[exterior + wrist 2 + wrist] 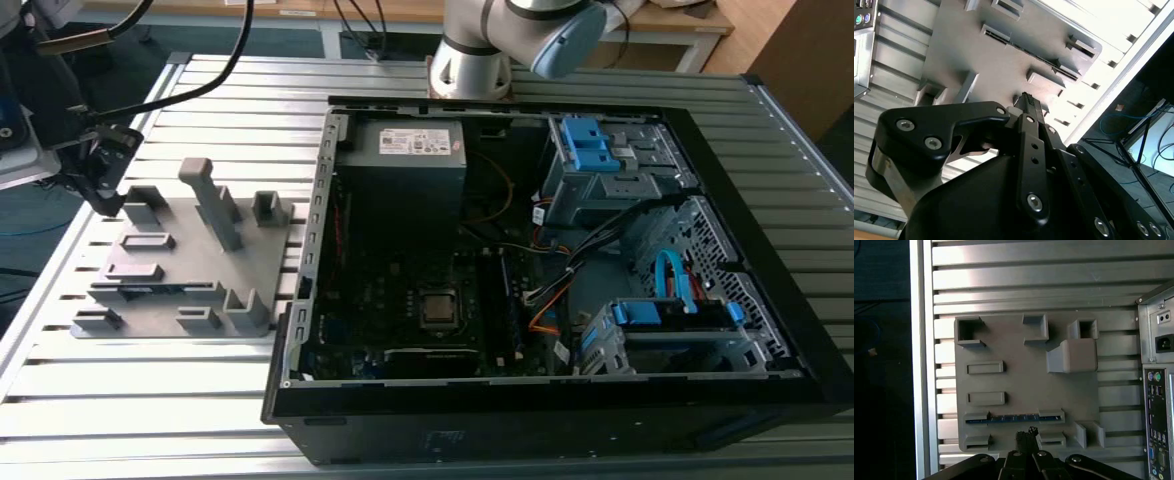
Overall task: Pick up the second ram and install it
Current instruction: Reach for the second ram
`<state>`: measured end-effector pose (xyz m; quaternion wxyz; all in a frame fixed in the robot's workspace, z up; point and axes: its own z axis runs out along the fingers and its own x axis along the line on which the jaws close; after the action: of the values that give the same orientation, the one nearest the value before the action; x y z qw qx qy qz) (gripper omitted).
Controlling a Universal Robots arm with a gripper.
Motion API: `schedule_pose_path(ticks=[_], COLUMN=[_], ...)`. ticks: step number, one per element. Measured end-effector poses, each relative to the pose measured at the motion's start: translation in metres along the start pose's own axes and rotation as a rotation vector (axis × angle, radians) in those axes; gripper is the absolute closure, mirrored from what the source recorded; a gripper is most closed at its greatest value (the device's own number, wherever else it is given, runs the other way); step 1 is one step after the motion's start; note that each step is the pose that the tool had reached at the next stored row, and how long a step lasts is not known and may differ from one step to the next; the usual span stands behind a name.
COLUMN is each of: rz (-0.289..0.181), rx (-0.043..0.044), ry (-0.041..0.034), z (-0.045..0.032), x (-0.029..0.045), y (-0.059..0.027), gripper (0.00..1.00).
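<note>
On the exterior view's left, the grey fixture plate (180,255) lies on the slatted table (134,400), beside the open computer case (307,300). The second ram (158,290) stands on its edge in a long slot on the near part of this plate, and it shows in both wrist views (1014,417) (1029,54). The gripper (110,207) hangs over the plate's left edge. Its fingertips (1026,434) are pressed together with nothing between them, well above the ram and clear of it.

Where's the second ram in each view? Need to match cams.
Exterior view: second ram, dark strip in the grey fixture plate, exterior view's left of the case.
First wrist view: bluish strip between two holders on that plate.
Second wrist view: dark edge-on line across the plate.
Shared landmark: the grey fixture plate.
</note>
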<state>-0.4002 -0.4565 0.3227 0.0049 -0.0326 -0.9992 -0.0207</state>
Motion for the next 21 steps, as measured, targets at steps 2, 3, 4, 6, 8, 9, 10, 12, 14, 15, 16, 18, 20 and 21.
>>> schedule_pose_path(ticks=[2,3,4,6,8,9,10,12,14,15,16,18,20,21], rz=[0.000,0.000,0.000,0.000,0.000,0.000,-0.001,-0.001,-0.001,-0.001,-0.001,-0.001,-0.001,-0.001], rx=[0.0001,0.0001,0.0001,0.0001,0.0000,0.0000,0.0000,0.0001,0.0001,0.0001,0.0001,0.0001,0.0001,0.0001], ry=[0.0001,0.0001,0.0001,0.0000,0.0000,0.0000,0.0001,0.0001,0.0001,0.0001,0.0001,0.0001,0.0002,0.0003], z=[0.0012,0.0017,0.0023,0.0036,0.0048,0.0055,0.0063,0.0084,0.0111,0.0127,0.0145,0.0181,0.0218,0.0236], x=[0.0007,0.0011,0.0014,0.0022,0.0029,0.0033,0.0037,0.0046,0.0057,0.0061,0.0064,0.0069,0.0069,0.0069], y=[-0.0004,-0.0007,-0.0009,-0.0013,-0.0018,-0.0020,-0.0023,-0.0030,-0.0040,-0.0047,-0.0055,-0.0069,-0.0083,-0.0087], gripper=[0.90,0.90,0.90,0.90,0.90,0.90,0.90,0.90,0.90,0.90,0.90,0.90,0.90,0.90])
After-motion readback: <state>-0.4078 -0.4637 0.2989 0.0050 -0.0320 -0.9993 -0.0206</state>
